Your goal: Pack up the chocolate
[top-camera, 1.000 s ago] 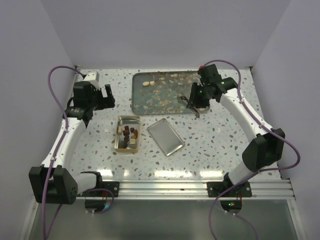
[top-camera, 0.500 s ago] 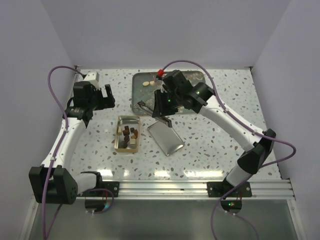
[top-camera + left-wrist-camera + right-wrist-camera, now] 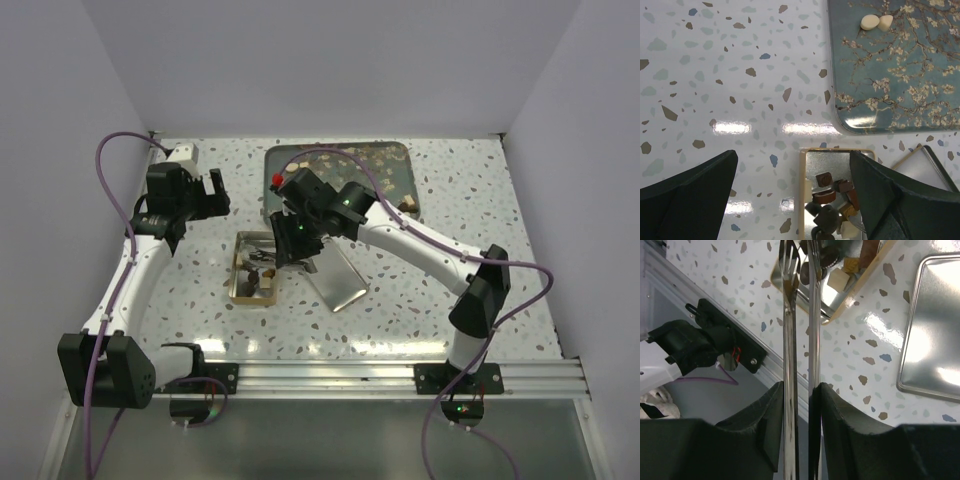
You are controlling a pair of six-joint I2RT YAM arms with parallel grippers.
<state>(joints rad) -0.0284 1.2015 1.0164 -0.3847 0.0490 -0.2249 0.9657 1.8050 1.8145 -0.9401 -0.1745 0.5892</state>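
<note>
the right end effector (image 3: 799, 390) grips metal tongs (image 3: 789, 315), their tips over the gold tin (image 3: 240, 295) that holds most of the chocolate (image 3: 827, 192). the lid (image 3: 338, 282) lies just right of the tin. two cream pieces (image 3: 876, 22) sit on the teal tray (image 3: 920, 100) beyond the tin. the left end effector (image 3: 213, 192) gapes wide, left of the tin.

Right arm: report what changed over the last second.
The right gripper, shut on the tongs, swung left and nearer from the teal tray; the tong tips now hang over the gold tin. The open left gripper, the tin and its lid stayed put.
</note>
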